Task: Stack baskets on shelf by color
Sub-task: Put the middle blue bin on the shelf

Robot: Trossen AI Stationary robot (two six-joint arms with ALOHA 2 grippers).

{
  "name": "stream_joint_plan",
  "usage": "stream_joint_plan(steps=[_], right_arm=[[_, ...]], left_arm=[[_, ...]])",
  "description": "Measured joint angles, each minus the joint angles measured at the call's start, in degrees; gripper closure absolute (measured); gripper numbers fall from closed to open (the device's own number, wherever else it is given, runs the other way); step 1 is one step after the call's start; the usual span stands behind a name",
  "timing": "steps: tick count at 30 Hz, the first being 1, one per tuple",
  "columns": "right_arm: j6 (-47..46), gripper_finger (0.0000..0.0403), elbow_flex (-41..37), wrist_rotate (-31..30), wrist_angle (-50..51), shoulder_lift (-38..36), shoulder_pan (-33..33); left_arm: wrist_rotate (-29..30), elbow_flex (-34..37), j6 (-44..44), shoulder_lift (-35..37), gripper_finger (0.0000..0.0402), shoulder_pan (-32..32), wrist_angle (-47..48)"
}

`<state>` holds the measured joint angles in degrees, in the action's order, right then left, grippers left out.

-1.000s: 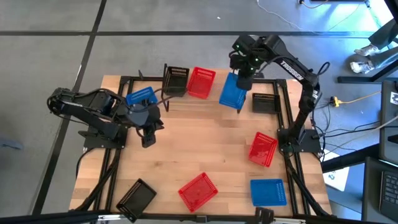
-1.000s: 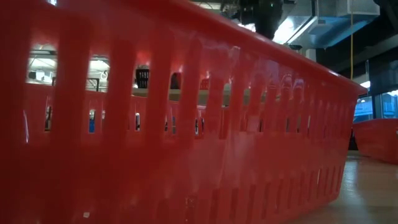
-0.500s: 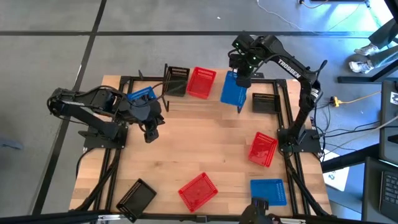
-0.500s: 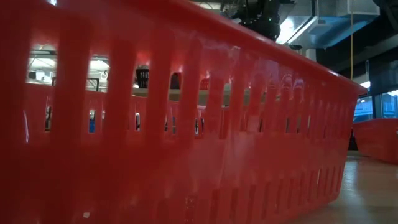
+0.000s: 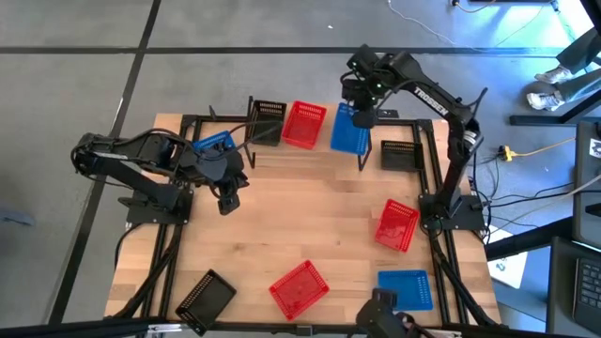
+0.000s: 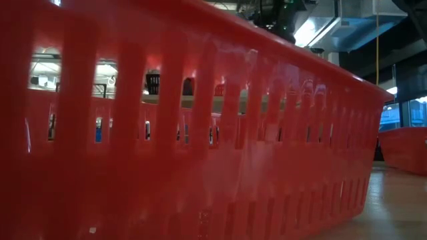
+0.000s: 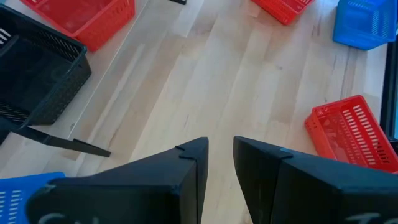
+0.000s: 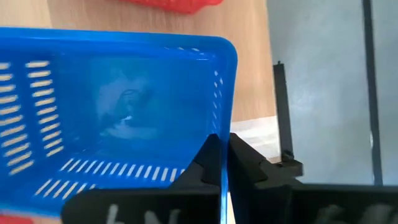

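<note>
Baskets partly on the shelf, more to go.
From above, the right gripper (image 5: pixel 362 105) holds a blue basket (image 5: pixel 349 133) over the far shelf (image 5: pixel 319 158), beside a red basket (image 5: pixel 303 124); others lie near. Its wrist view shows jaws pinching the wall. The left gripper (image 7: pixel 219 163), jaws a little apart, holds nothing.

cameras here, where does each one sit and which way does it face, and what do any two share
High view: above the table, looking straight down; both arms show, left claw over bare wood, right claw at the far edge shut on a blue basket.
Low view: at tabletop height, looking level; a red basket wall fills it, arm parts barely show above.
Left wrist view: looks past its own fingers at the tabletop.
Right wrist view: looks past its fingers pinching the blue basket's wall.
Shared: the held blue basket shows in the high and right wrist views.
</note>
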<state>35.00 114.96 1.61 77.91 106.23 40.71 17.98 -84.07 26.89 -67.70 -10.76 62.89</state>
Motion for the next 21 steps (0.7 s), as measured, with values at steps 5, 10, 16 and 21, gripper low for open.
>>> stream_joint_plan(steps=[5, 10, 16, 21], right_arm=[[0.55, 0.0403, 0.0, -0.01, -0.39, 2.26, 0.0], [1.22, 0.0403, 0.0, -0.01, -0.62, 3.57, 0.0], [1.25, 0.0375, 0.0, -0.42, -1.99, 4.1, -0.02], [1.28, 0.033, 0.0, -0.81, -3.87, 4.08, 0.0]], left_arm=[[4.81, 0.0, 0.0, 0.0, 0.0335, 0.0, 0.0], [10.21, 0.0, -0.02, 0.0, 0.0335, 0.0, 0.02], [9.82, -0.01, 0.0, 0.0, 0.0335, 0.0, 0.02], [9.6, 0.0, 0.0, 0.0, 0.0335, 0.0, 0.02]])
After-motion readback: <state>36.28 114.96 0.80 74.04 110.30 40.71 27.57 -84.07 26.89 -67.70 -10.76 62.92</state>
